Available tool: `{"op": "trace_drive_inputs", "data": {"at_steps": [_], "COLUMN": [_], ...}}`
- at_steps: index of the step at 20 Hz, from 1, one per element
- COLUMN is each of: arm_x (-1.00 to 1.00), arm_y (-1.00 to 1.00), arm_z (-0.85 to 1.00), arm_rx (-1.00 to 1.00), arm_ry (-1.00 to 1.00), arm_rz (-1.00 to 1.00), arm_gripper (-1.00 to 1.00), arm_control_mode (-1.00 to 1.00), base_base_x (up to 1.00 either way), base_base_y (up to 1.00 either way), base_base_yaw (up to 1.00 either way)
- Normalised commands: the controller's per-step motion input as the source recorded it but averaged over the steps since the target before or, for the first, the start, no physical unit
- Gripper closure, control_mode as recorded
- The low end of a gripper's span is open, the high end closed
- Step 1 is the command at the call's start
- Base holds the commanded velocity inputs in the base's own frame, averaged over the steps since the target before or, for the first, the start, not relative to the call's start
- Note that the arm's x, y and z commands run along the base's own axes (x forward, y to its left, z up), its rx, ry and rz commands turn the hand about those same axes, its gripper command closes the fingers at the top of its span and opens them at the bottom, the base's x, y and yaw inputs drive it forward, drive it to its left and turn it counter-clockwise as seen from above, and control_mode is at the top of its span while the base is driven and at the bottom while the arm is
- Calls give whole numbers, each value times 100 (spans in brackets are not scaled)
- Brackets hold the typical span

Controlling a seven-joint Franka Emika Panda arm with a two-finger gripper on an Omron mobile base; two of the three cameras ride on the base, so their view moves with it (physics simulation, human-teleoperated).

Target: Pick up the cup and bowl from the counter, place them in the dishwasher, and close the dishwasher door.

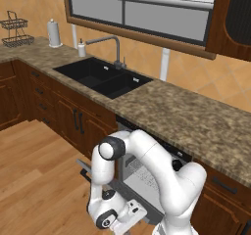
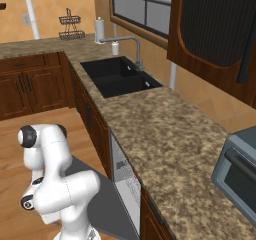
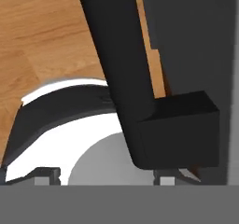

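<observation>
I'm on the last step, closing the dishwasher door (image 2: 102, 204). No cup or bowl shows on the counter (image 1: 196, 116); they may be in the rack, though I can't make them out. The dishwasher (image 1: 142, 173) sits under the counter's front edge, right of the sink (image 1: 105, 77), its door dropped open toward the wood floor (image 1: 44, 180). My gripper (image 3: 112, 174) is down low at the door's outer edge, with the dark bar handle (image 3: 116, 59) right in front of the hand camera. The jaws are open. Next I need to get under that edge and swing it up until it shuts.
</observation>
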Motion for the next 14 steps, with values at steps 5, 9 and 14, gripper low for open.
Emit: {"op": "trace_drive_inputs", "data": {"at_steps": [5, 9, 14], "arm_x": [100, 100, 100], "arm_y": [0, 0, -8], "arm_z": [-22, 17, 37], "arm_rx": [-70, -60, -55], "arm_ry": [-27, -44, -45], "arm_rz": [0, 0, 0], "arm_gripper": [-100, -100, -100], "arm_control_mode": [-100, -100, -100], "base_base_x": [0, 0, 0], "base_base_y": [0, 0, 0], "base_base_yaw": [0, 0, 0]}}
